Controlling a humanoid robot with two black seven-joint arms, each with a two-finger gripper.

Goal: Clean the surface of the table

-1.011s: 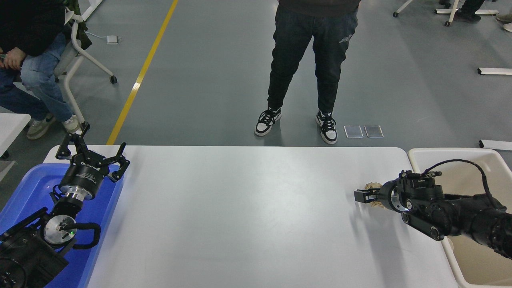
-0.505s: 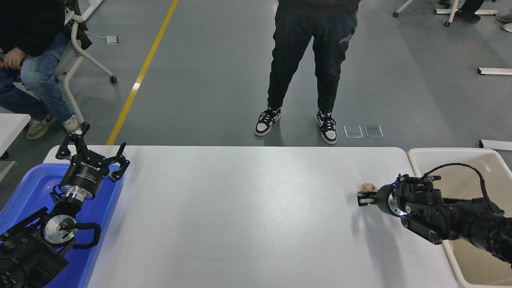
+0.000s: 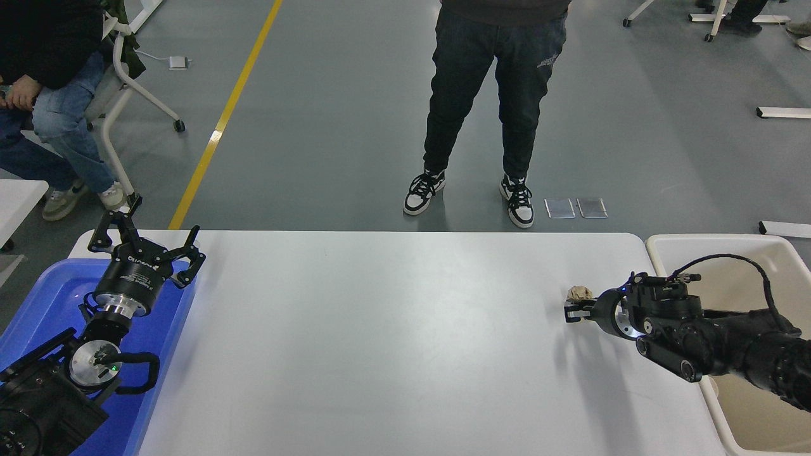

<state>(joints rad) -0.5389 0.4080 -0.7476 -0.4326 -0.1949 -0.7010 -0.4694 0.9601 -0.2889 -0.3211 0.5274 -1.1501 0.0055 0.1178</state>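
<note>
Right tool (image 3: 578,304) pinched shut; left tool (image 3: 144,243) parked, spread

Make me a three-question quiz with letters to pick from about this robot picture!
1. Where is the small crumpled tan scrap?
A. near the table's right end
B. in the blue tub
C. on the floor

2. What colour is the tub under the left arm?
A. red
B. blue
C. green

3. How are the left gripper fingers?
A. spread open
C. holding a cup
B. squeezed shut

Answers:
1 A, it sits by the right gripper on the white table surface.
2 B, its rim is bright blue.
3 A, the fingers splay apart with nothing between.
</note>
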